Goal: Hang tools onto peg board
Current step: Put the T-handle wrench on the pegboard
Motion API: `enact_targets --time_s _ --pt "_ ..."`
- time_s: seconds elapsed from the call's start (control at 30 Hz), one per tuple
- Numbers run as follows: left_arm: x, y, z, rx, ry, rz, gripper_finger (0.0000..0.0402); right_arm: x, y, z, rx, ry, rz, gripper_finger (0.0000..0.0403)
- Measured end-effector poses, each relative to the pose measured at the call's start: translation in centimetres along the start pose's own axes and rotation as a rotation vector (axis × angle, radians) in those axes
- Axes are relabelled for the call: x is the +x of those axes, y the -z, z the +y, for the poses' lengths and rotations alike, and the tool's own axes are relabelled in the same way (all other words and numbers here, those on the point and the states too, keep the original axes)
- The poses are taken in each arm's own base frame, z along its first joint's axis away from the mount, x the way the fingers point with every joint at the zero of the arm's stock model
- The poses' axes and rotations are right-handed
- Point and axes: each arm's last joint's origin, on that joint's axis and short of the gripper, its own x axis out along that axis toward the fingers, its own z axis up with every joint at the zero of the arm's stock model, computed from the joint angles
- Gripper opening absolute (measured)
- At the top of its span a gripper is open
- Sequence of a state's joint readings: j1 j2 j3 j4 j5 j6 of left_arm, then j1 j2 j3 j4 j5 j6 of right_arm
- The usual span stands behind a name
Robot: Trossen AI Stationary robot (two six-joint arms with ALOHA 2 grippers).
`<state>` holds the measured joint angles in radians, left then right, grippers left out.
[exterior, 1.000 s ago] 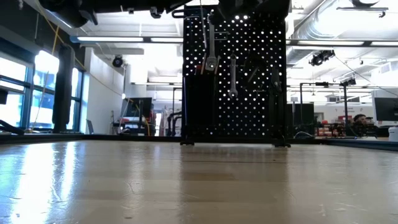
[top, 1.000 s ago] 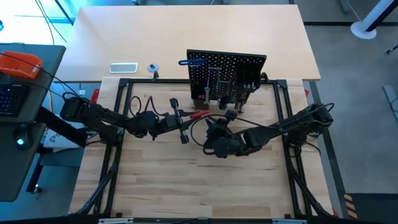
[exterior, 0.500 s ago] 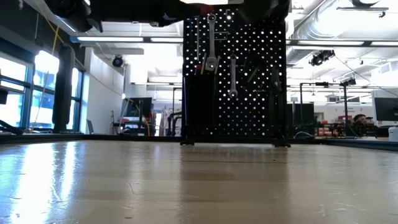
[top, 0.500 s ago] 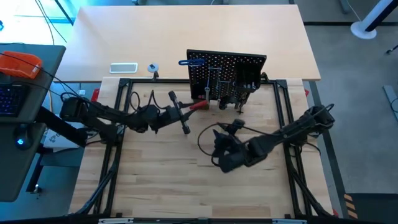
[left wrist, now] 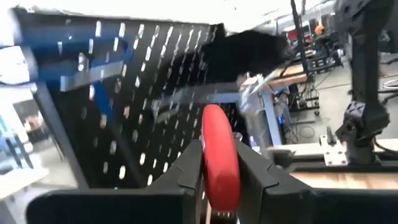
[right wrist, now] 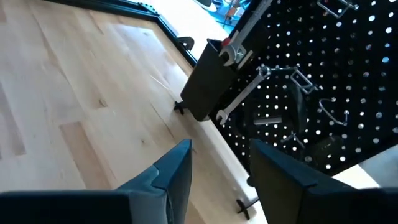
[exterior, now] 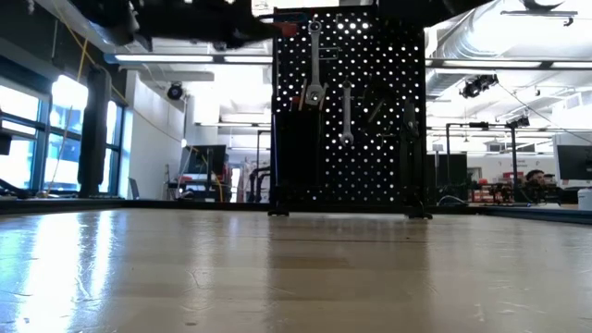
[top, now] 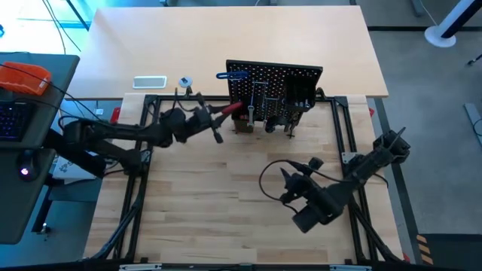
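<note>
One tool in hand: my left gripper (left wrist: 219, 180) clamped on red-and-black clamp (top: 226, 113) at peg board (top: 275, 92) left edge | next: seat it on a hook | right gripper (right wrist: 217, 168) apart, empty, over bench right of middle

Dark jointed arms, looping black cables

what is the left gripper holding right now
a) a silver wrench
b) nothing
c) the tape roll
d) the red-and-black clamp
d: the left gripper is closed on the red-and-black clamp, whose red handle sticks up between its fingers, close to the peg board.
</note>
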<state>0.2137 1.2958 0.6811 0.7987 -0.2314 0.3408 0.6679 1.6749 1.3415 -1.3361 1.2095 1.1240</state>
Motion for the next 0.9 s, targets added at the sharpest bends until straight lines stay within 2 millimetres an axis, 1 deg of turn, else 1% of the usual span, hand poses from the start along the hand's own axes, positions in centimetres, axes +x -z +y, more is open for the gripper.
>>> enact_targets --time_s 0.13,0.23,0.57,0.9 --pt "1.1 2.1 1.0 -0.070 0.038 0.028 0.0045 -0.6 0.2 0.1 0.018 -0.013 -0.011 0.0154" --pt "1.7 3.1 1.3 -0.090 0.031 0.031 0.0045 -0.8 0.3 0.1 0.016 -0.019 -0.014 0.0154" --pt "2.2 4.1 1.8 -0.106 0.023 0.037 0.0045 -0.8 0.3 0.1 0.018 -0.023 -0.006 0.0154" --pt "2.9 6.3 2.0 -0.176 0.023 0.102 0.0048 -0.8 0.2 0.1 0.027 -0.017 -0.021 0.0154"
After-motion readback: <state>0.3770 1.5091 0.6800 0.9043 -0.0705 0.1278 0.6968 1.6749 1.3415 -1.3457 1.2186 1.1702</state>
